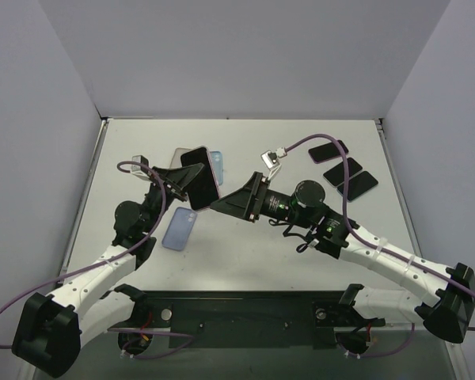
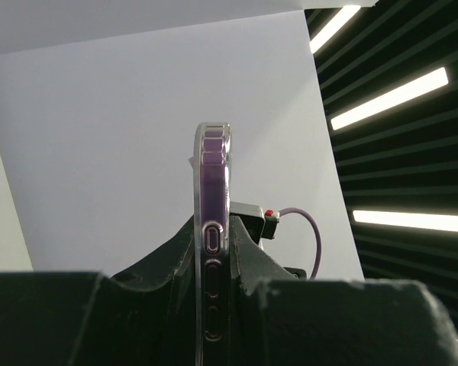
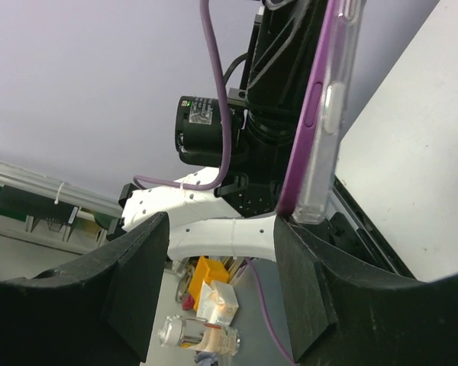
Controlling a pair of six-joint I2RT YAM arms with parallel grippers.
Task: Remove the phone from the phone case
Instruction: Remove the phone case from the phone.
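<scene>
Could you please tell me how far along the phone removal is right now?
Done: the left fingers clamp the purple phone edge-up, off the table. In hand: the open right fingers sit at its corner. Remaining: the phone still sits partly inside its clear case; only one edge is out.
</scene>
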